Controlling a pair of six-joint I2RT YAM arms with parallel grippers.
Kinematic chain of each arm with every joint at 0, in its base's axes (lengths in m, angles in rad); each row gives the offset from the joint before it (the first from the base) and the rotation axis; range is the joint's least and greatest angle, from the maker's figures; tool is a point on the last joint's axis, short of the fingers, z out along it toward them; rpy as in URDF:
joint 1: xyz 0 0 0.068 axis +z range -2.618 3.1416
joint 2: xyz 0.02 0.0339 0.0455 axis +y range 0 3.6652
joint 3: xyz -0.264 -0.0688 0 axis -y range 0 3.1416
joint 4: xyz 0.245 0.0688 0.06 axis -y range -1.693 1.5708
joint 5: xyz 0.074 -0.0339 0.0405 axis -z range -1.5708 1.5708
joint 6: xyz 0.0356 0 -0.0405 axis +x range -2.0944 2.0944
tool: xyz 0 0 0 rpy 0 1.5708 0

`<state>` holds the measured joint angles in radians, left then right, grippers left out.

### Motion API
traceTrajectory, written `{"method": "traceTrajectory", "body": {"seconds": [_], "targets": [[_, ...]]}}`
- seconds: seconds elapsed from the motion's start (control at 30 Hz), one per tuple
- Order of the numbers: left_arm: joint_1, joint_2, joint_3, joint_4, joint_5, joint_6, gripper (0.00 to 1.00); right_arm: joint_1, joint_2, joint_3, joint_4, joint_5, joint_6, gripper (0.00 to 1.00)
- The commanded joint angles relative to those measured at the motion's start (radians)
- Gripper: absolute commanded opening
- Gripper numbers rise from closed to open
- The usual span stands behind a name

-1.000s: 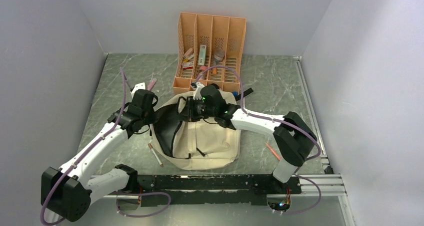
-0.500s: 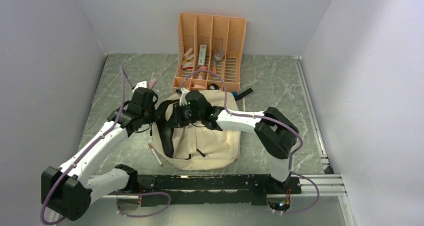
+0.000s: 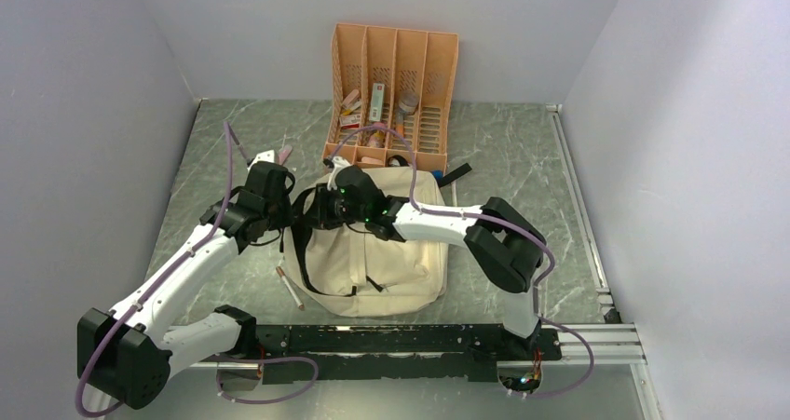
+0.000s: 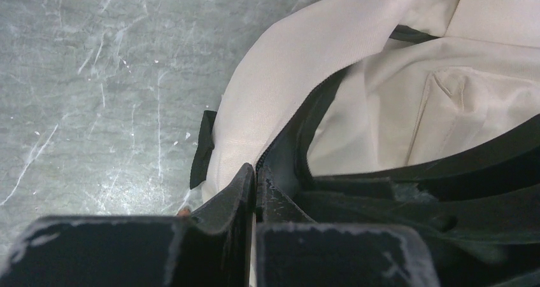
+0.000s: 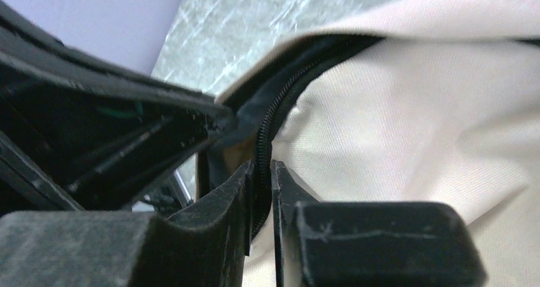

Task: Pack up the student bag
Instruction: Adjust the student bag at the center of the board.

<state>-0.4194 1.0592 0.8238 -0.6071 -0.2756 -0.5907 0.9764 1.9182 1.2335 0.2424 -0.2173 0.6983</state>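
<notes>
As we read the table (image 3: 522,159) from the left, our left gripper (image 4: 255,175) had its fingers pressed together on the black-trimmed rim of the student bag (image 3: 396,252), with cream cloth bulging out beside them. Just below that corner of the bag a pen (image 3: 289,287) lay on the table, close to the fabric. Next along, our right gripper (image 5: 260,172) was clamped on the zipper trim (image 5: 267,125), its jaws nearly meeting with only the thin black tape between them. From above, the two wrists crowded the same upper-left stretch of the opening. The bag itself lay flat in the middle of the table, in front of the orange organiser (image 3: 391,66).

We judged the risks to come mostly from that closeness. A pull in opposite directions could slip the narrow trim out of either pinch, since so little cloth was held. A pull in one direction could drag the whole soft bag instead of closing its mouth, pushing it onto the pen or back against the organiser. The wrists could also knock together.
</notes>
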Motion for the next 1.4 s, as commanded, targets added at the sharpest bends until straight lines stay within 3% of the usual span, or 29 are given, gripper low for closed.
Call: {"method": "traceTrajectory", "body": {"seconds": [0.0, 0.23, 0.47, 0.6, 0.77, 0.97, 1.1, 1.27, 1.37], "targets": [[0.01, -0.01, 0.042, -0.016, 0.012, 0.006, 0.05, -0.005, 0.028, 0.054, 0.036, 0.141, 0.014, 0.19], [0.012, 0.0, 0.047, -0.016, 0.01, 0.008, 0.05, -0.007, 0.061, 0.104, 0.033, 0.088, -0.023, 0.43], [0.011, 0.017, 0.049, -0.01, 0.018, 0.007, 0.05, -0.008, -0.117, -0.029, 0.059, 0.053, -0.101, 0.51], [0.011, 0.019, 0.051, -0.008, 0.009, 0.01, 0.05, -0.008, -0.244, -0.114, -0.022, 0.054, -0.198, 0.54], [0.011, 0.026, 0.048, -0.002, 0.005, 0.024, 0.05, -0.01, -0.431, -0.257, -0.151, 0.165, -0.262, 0.57], [0.011, 0.032, 0.08, -0.029, -0.019, 0.028, 0.38, -0.011, -0.618, -0.386, -0.31, 0.305, -0.198, 0.59], [0.011, 0.009, 0.142, -0.064, -0.047, 0.048, 0.52, -0.014, -0.695, -0.437, -0.38, 0.373, -0.108, 0.61], [0.007, -0.001, 0.22, -0.095, 0.097, 0.129, 0.55, -0.013, -0.758, -0.481, -0.429, 0.374, -0.039, 0.62], [-0.05, -0.061, 0.186, -0.056, 0.223, 0.152, 0.55, -0.013, -0.795, -0.507, -0.462, 0.362, -0.003, 0.62]]}}
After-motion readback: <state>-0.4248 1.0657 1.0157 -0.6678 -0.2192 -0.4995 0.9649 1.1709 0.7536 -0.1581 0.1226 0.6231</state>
